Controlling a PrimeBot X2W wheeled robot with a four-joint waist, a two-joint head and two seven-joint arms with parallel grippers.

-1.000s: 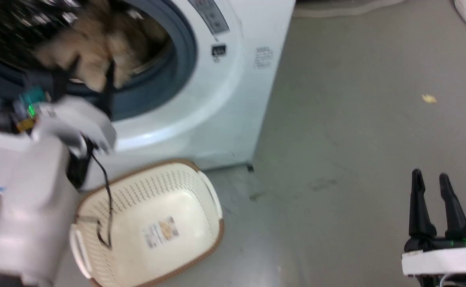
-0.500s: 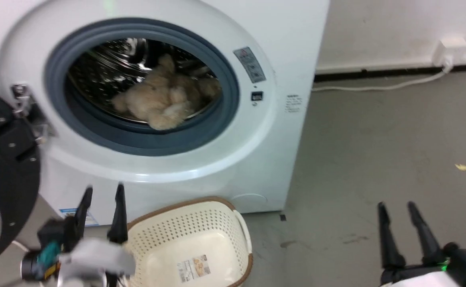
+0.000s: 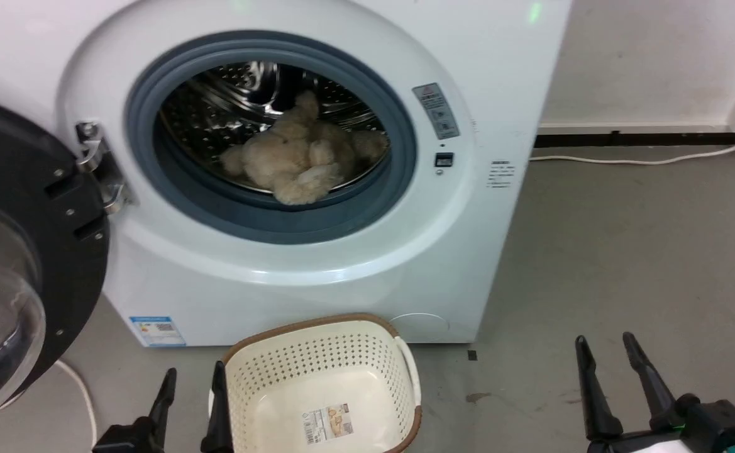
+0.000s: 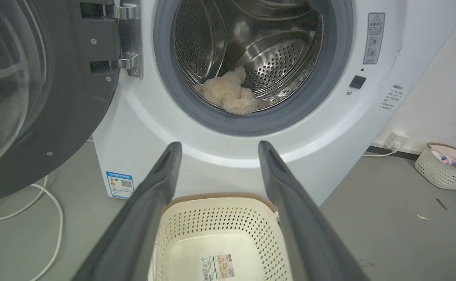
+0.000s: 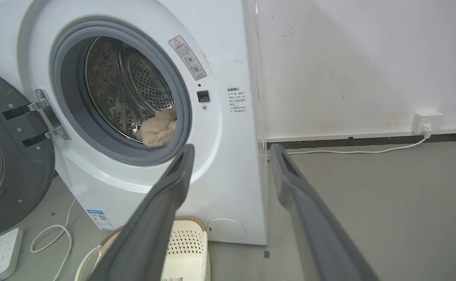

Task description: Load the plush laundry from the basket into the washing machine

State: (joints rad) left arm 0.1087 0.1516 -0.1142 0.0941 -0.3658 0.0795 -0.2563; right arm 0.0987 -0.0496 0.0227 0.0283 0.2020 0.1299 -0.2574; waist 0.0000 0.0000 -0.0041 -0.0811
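Observation:
The beige teddy bear (image 3: 298, 160) lies inside the steel drum of the white washing machine (image 3: 367, 251), just behind the grey seal; it shows too in the left wrist view (image 4: 229, 93) and the right wrist view (image 5: 159, 128). The porthole door (image 3: 21, 251) hangs open at the left. On the floor in front stands the cream basket (image 3: 323, 358), holding nothing but the barcode sticker (image 3: 328, 425). My left gripper (image 3: 192, 384) is open and held higher than the basket's left rim. Over bare floor at the lower right my right gripper (image 3: 605, 349) is open.
A white cable (image 3: 84, 402) loops on the floor under the door, and a power strip (image 5: 1, 253) lies nearby. Another cord (image 3: 637, 158) runs along the wall to a socket (image 5: 426, 117). A second basket with colourful items (image 4: 444, 168) stands far right. Grey floor spreads rightward.
The camera rose and swung, bringing the whole washer front into view. My left arm drew back from the drum; the bear stayed inside.

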